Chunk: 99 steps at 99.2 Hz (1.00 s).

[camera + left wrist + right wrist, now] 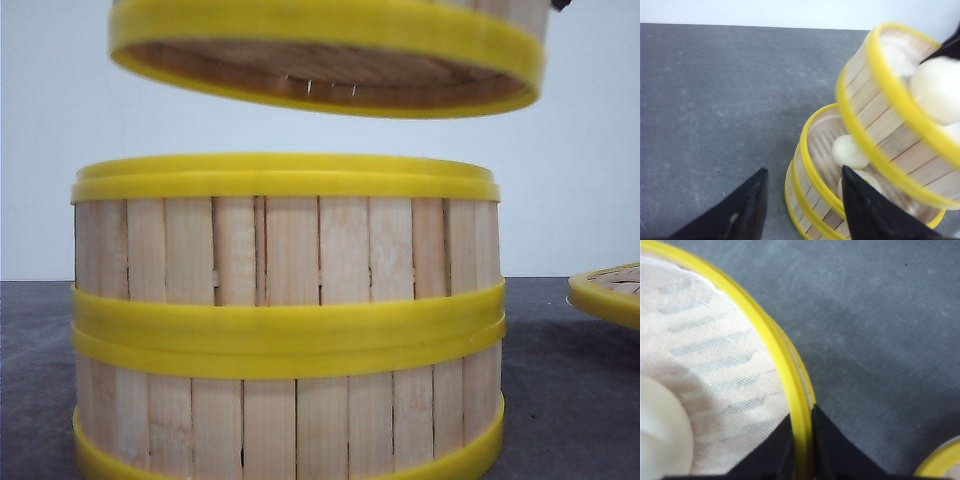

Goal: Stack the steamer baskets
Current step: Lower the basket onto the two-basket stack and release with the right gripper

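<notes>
Overhead, the third basket (pixel 330 55) is being held tilted by the rim-pinching right hand (pixel 802 440), directly above the stack (pixel 287 320); the spread left hand (pixel 802 210) is idling beside it.

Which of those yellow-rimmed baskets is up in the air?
The tilted basket at the top, gripped at its rim by the right end effector. The other two baskets sit stacked on the table.

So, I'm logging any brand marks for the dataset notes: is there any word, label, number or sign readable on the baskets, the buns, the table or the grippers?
None: no text, number or logo is readable in any view.
The stacked steamer baskets and the lifted steamer basket show only plain slats and yellow rims.
The table, the buns, the left gripper and the right gripper are unmarked.
</notes>
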### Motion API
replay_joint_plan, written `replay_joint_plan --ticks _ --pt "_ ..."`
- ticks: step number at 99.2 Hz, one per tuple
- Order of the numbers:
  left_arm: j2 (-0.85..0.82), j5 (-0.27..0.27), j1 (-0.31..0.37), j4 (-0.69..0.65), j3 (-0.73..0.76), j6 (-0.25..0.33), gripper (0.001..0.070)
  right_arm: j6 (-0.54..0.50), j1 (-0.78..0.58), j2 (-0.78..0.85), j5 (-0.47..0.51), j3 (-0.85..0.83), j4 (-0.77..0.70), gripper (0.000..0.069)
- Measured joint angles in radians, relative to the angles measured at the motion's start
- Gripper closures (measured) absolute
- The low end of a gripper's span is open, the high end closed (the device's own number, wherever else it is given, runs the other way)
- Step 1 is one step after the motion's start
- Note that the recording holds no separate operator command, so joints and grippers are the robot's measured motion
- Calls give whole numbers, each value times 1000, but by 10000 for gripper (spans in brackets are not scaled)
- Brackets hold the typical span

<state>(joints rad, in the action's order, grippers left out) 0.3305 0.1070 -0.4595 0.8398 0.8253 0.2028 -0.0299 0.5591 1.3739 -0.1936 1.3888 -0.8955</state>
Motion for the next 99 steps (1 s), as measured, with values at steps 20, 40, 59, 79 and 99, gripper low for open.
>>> replay_joint_plan --ticks 20,40,59,79,99 --pt "0 0 0 10 0 0 437 1 38 65 -1 0 18 669" --pt "0 0 0 13 0 -4 437 7 48 110 12 0 18 669" --pt "0 0 0 14 0 -5 437 9 47 112 42 0 18 669" --pt "0 0 0 14 0 -6 437 11 48 112 41 0 18 669" --pt "0 0 0 14 0 -16 437 15 48 112 41 0 17 669"
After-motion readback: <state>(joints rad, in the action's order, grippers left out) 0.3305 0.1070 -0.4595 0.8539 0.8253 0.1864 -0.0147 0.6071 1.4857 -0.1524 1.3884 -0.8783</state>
